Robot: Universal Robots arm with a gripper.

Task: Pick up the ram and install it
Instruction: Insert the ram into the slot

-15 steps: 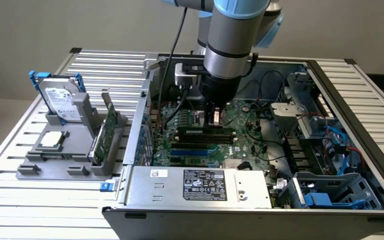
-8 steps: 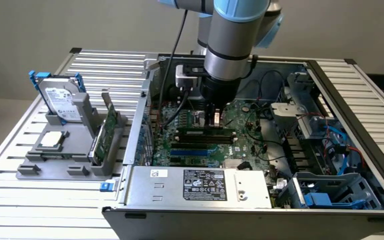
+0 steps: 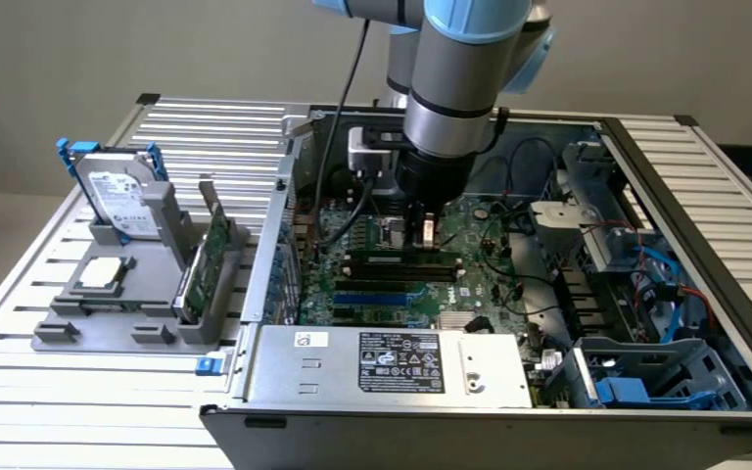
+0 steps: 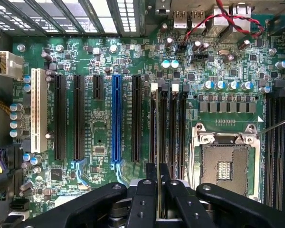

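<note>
1. One ram (image 4: 158, 142) stick shows edge-on in the wrist view as a thin, pale strip with a greenish tint. Its broad faces are turned away from the camera.
2. It stands between the two matte black fingers (image 4: 145, 199) of the gripper (image 4: 158, 178), which are drawn in against its faces with only the stick's thickness between them.
3. The stick runs in line with one of the long black memory slots (image 4: 173, 128) with white end latches. Whether it is seated in that slot or just over it cannot be told.
4. The glossy green motherboard (image 4: 99, 137) around it is studded with silver-topped capacitors. It also carries a blue expansion slot (image 4: 116, 118), a white slot (image 4: 37, 109) and a square metal processor socket (image 4: 225, 164).
5. In the exterior view the gripper (image 3: 426, 227) hangs from a grey and light-blue arm inside the open metal computer case (image 3: 390, 397).
6. A grey holder (image 3: 102, 328) stands on the ribbed aluminium table (image 3: 207, 127), at the exterior view's left of the case. Upright in it are a silver hard drive (image 3: 121, 201) with blue handles and a narrower green circuit card (image 3: 212, 259).
</note>
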